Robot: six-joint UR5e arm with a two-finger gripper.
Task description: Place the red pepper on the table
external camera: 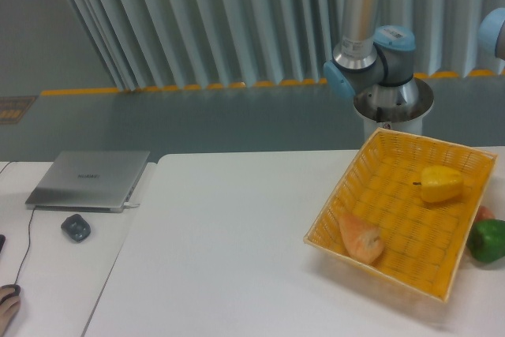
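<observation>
A single fixed camera looks down from above the near side of the white table (237,234), facing across it toward the arm's base (392,104) and a ribbed wall behind. It stands at middling distance: the yellow basket (394,274) sits at the right, whole but near the frame edge, a laptop (88,179) at the left.

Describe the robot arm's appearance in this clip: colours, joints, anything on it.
The arm has a silver-grey tubular link, light-blue caps on its joints and a round metallic base behind the basket. The gripper is out of frame; no cables or markings show.
</observation>
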